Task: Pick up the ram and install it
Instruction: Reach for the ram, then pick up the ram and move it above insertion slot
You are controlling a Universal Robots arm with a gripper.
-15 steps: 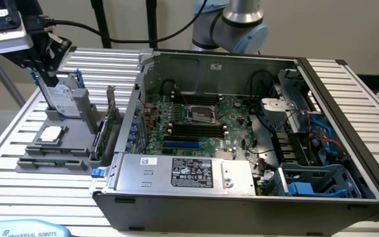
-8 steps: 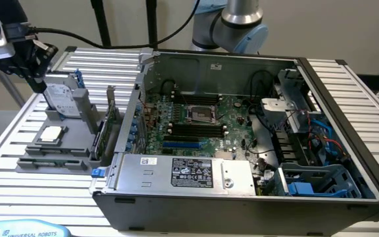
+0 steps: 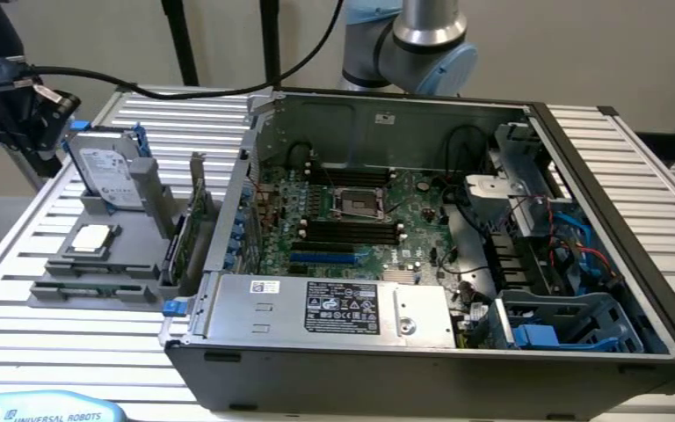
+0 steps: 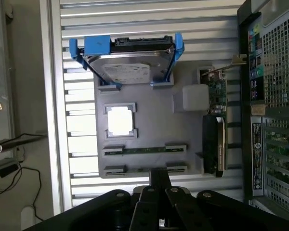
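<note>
Two ram sticks lie parallel in the grooves of a grey holder (image 4: 154, 125); the farther ram stick (image 4: 144, 150) shows its thin green edge. The nearer ram stick (image 4: 135, 169) is partly covered by my gripper (image 4: 159, 174), which hangs above the holder's edge with its black fingers drawn together and nothing between them. In the exterior view the gripper (image 3: 32, 114) is high at the exterior view's left, above the holder (image 3: 138, 237), where the ram sticks (image 3: 97, 269) lie. The black memory slots (image 3: 344, 230) sit on the motherboard inside the open computer case (image 3: 431, 352).
The holder also carries a hard drive in a blue caddy (image 4: 127, 65), a square silver processor (image 4: 119, 120) and an upright green expansion card (image 4: 216, 94). The case wall (image 4: 274, 96) stands right beside the holder. A slatted metal table (image 3: 68, 343) lies underneath.
</note>
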